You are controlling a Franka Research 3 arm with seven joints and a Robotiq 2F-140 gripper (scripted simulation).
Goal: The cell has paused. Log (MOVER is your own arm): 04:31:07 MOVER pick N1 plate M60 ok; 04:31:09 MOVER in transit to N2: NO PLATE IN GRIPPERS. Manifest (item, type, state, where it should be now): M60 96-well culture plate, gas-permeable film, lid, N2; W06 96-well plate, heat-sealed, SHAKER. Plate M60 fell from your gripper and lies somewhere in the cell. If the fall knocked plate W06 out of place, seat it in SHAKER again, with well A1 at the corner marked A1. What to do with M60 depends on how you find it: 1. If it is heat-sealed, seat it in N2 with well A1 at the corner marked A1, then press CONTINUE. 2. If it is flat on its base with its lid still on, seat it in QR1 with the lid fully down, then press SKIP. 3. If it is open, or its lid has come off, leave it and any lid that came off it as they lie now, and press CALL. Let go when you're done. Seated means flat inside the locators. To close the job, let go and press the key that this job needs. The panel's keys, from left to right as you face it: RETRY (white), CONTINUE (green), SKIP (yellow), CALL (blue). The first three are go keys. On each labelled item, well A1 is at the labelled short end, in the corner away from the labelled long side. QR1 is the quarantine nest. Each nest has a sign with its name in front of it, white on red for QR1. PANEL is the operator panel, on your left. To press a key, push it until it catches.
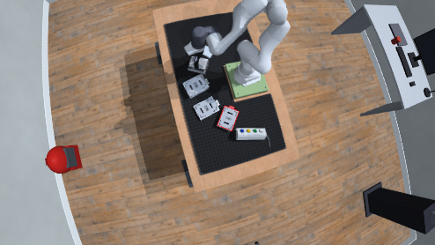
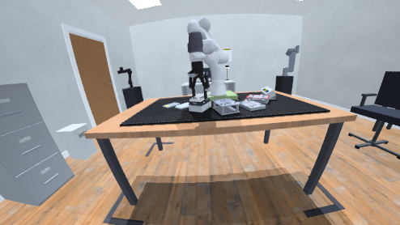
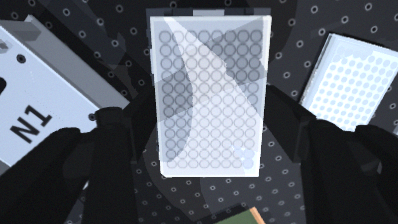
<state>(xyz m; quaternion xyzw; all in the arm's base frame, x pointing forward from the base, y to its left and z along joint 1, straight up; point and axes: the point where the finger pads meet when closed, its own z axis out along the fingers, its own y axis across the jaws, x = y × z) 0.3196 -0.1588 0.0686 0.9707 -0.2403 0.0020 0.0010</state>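
Observation:
My gripper is shut across the long sides of a 96-well plate with a glossy sealed top. I hold it over the dark shaker block at the far end of the mat; I cannot tell whether it rests in it. A second white well plate lies flat on the mat just beside the shaker, apart from my fingers. I cannot tell whether it carries a lid.
Nest N1 is next to the shaker, then another grey nest and the red-framed QR1 nest. The key panel lies beyond them. The arm's green base stands close by.

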